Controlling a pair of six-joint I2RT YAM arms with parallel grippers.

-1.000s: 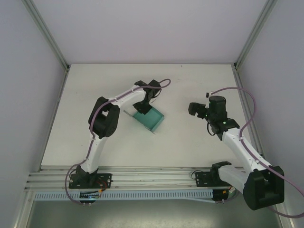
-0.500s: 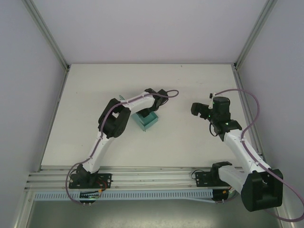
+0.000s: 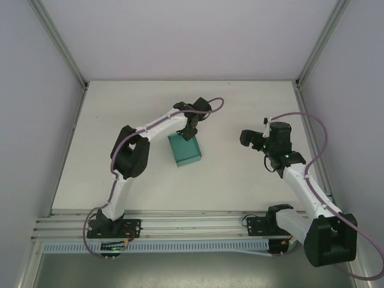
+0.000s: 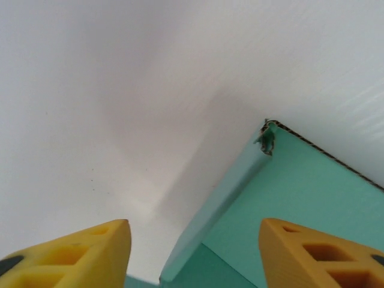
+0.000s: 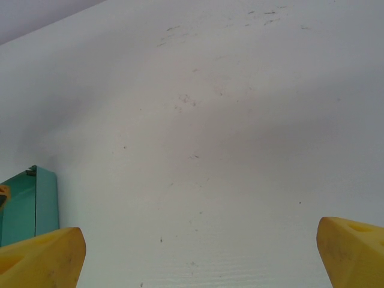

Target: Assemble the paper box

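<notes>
One teal-green paper box [image 3: 185, 151] sat folded up on the white table [image 3: 234, 186], left of centre. Of the two hands, the left hand [image 3: 191, 128] hung over the box's far edge, its two yellow fingers [image 4: 90, 255] apart, one box wall between them, clear of both. The right hand [image 3: 246, 137] hovered well apart from the box, spread wide, holding nothing.

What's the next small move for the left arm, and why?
Probably lift the left pincer straight up, clear of the box. Its jaws stand open astride one wall, gripping nothing, and the box sits on the table.
</notes>
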